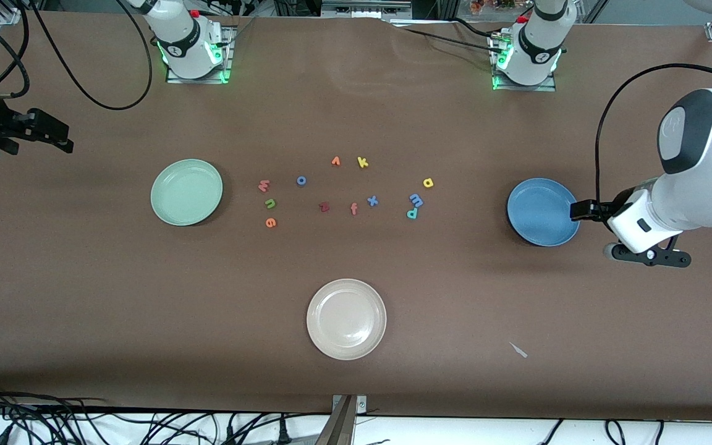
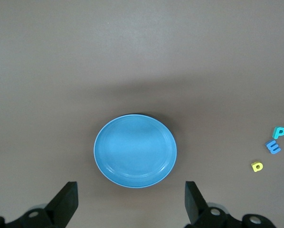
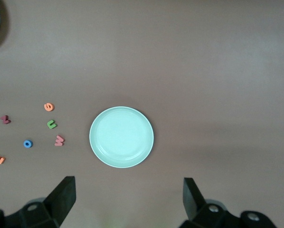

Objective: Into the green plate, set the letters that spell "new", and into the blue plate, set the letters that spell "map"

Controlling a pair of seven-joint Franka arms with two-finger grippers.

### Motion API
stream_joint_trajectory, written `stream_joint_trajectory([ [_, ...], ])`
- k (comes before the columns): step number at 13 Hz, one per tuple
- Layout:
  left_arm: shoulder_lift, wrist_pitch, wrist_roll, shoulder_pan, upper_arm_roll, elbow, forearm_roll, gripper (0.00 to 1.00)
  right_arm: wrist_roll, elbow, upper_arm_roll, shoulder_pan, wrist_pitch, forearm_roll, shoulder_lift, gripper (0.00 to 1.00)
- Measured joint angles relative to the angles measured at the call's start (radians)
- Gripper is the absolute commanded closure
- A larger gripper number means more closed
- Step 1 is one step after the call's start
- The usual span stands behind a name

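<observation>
The green plate (image 1: 186,191) (image 3: 121,137) lies toward the right arm's end. Beside it sit the pinkish w (image 1: 264,185) (image 3: 59,140), green n (image 1: 270,203) (image 3: 52,124) and orange e (image 1: 271,222) (image 3: 49,107). The blue plate (image 1: 542,211) (image 2: 135,150) lies toward the left arm's end, with the yellow a (image 1: 428,182) (image 2: 257,166), light blue m (image 1: 416,199) (image 2: 273,147) and teal p (image 1: 412,213) (image 2: 279,132) beside it. Both plates hold nothing. My left gripper (image 1: 586,210) (image 2: 130,192) hangs open high beside the blue plate. My right gripper (image 1: 53,137) (image 3: 127,184) hangs open high, out past the green plate.
Between the two groups lie a blue o (image 1: 301,180), orange v (image 1: 335,161), yellow k (image 1: 363,162), dark red z (image 1: 324,207), orange f (image 1: 353,209) and blue x (image 1: 372,200). A cream plate (image 1: 346,319) sits nearer the front camera. A small scrap (image 1: 518,350) lies near the front edge.
</observation>
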Motion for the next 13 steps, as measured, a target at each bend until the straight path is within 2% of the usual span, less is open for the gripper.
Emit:
stream_joint_trajectory([
  [3, 0.000, 0.000, 0.000, 0.000, 0.000, 0.000, 0.000, 0.01, 0.037, 0.000, 0.004, 0.000, -0.013, 0.000, -0.006, 0.00],
  [9, 0.000, 0.000, 0.000, -0.001, 0.000, 0.000, 0.000, 0.01, 0.183, 0.000, 0.073, 0.001, -0.066, 0.000, -0.011, 0.00],
  [13, 0.000, 0.000, 0.000, -0.002, 0.000, 0.000, 0.000, 0.01, 0.473, -0.043, 0.147, 0.002, -0.093, 0.001, -0.011, 0.00],
])
